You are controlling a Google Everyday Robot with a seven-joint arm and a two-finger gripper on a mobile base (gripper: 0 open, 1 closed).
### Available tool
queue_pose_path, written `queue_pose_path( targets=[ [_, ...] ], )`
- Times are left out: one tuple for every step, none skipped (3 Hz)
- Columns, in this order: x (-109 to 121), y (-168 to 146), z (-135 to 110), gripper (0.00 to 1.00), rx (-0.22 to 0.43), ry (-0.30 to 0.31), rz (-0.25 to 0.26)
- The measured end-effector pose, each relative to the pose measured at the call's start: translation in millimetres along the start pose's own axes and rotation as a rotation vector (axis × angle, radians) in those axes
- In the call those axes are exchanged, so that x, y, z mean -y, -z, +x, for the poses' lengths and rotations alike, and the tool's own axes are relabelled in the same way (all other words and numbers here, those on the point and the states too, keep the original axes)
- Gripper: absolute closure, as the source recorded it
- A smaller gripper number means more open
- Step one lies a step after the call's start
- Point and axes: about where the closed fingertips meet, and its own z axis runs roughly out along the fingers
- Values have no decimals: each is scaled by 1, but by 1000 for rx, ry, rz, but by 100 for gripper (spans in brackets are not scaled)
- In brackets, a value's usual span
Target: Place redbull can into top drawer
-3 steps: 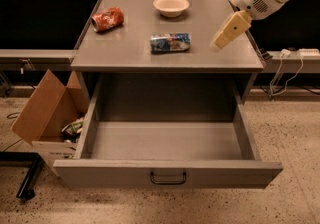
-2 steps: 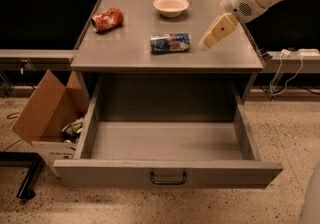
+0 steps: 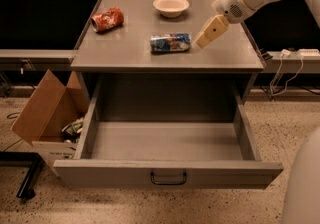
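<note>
The redbull can lies on its side near the middle of the grey cabinet top; it is blue and silver. The gripper hangs from the white arm at the upper right, its cream fingers pointing down and left, tip just right of the can and close to it. The top drawer is pulled fully open below the cabinet top, and its inside shows nothing in it. Its dark wire handle sits at the centre of the front panel.
A red-orange can lies on its side at the back left of the top. A white bowl stands at the back centre. An open cardboard box sits on the floor left of the drawer. Cables and a power strip lie at the right.
The gripper has moved left and down across the cabinet top, from the right edge to just beside the redbull can. The can and drawer have not moved.
</note>
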Motion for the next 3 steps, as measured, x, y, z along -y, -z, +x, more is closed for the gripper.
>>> queue_pose_path(
  targets=[
    [9, -30, -8, 0, 17, 20, -26],
    [10, -55, -17, 0, 45, 19, -55],
    [9, -76, -20, 0, 64, -1, -76]
  ],
)
